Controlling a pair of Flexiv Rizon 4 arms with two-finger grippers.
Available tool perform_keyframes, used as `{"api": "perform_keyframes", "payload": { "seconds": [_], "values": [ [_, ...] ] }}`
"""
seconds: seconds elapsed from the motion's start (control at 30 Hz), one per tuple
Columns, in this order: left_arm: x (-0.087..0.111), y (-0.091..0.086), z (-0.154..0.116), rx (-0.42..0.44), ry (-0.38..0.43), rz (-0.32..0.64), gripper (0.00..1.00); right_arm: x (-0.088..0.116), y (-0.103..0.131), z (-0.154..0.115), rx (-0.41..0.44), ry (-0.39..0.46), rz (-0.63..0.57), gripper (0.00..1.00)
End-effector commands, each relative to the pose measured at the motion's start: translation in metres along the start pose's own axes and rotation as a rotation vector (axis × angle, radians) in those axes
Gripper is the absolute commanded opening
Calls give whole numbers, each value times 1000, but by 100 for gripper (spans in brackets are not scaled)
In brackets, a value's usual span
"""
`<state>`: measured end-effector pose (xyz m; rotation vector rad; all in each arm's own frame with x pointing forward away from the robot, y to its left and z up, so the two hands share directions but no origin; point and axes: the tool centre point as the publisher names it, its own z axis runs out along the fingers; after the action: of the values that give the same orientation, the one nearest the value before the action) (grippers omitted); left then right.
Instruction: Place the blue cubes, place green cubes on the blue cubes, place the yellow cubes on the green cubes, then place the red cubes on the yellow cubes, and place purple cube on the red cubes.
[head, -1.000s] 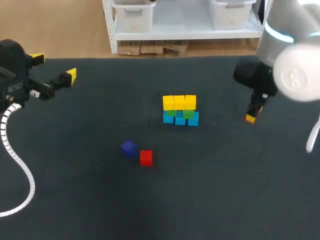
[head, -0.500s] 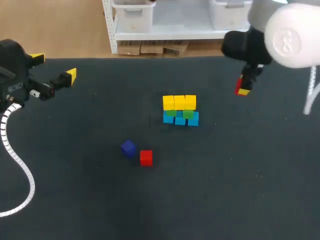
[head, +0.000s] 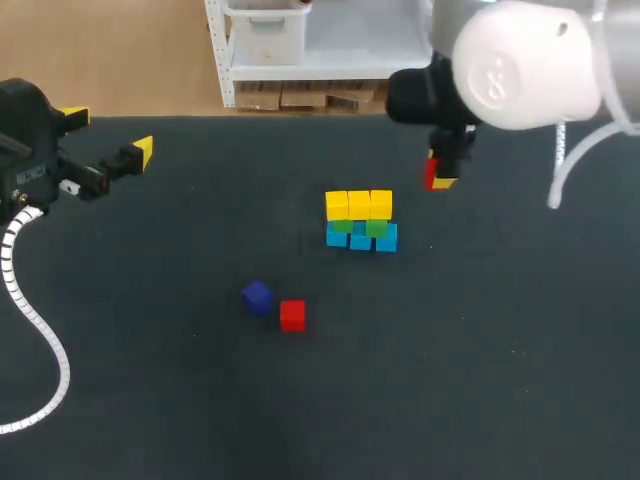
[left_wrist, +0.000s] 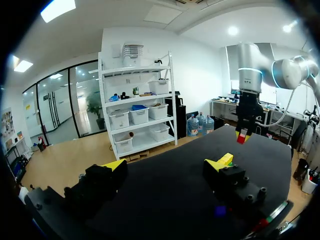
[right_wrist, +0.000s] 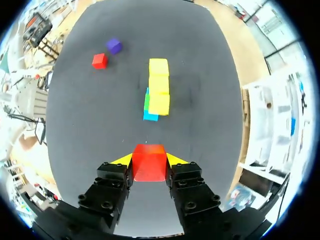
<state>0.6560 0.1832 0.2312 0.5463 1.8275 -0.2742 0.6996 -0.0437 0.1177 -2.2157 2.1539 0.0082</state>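
Held red cube (right_wrist: 148, 169): clamped between the two yellow tips, up off the tabletop (head: 480, 350) by the look of it, to the right of the stack (head: 360, 222) and a little beyond it in the head view.
Right pincer (right_wrist: 149, 159): closed on that cube from two sides. The stack lies ahead of it in its own wrist view.
Stack: three yellow cubes (head: 359, 204) in a row on top, green cubes (head: 375, 228) showing under them, blue cubes (head: 361, 240) at the bottom. No red sits on the yellow row yet.
Loose red cube (head: 292, 315): on the tabletop, nearer the camera than the stack and to its left, well apart from it.
Purple cube (head: 257, 296): just beside the loose red cube, on the side away from the stack.
Left pincer (head: 108, 135): fingers wide apart and empty, far to the left of the stack.
Step in hand: most likely bringing the first red cube over the yellow row.
Risk, knock: the stack is narrow and only resting. A descent that comes in low or off-centre could catch a yellow cube with a fingertip and push the row off the green.
Risk, overhang: let go across a seam or near the row's edge, the red cube could tip and fall.
Risk, drag: fingers that part unevenly could pull the cube sideways on release.
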Motion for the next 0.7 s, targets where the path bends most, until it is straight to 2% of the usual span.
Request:
{"api": "perform_keyframes", "payload": {
  "seconds": [0.03, 0.27, 0.7],
  "values": [
    [0, 3, -1, 8, -1, 1, 100, -21, -3, -2, -11, 20, -24, 0],
    [0, 3, -1, 8, -1, 1, 100, -42, -2, 1, -22, 7, -61, 0],
    [0, 3, -1, 8, -1, 1, 100, -63, -8, 14, -41, 19, -98, 0]
  ]
}}
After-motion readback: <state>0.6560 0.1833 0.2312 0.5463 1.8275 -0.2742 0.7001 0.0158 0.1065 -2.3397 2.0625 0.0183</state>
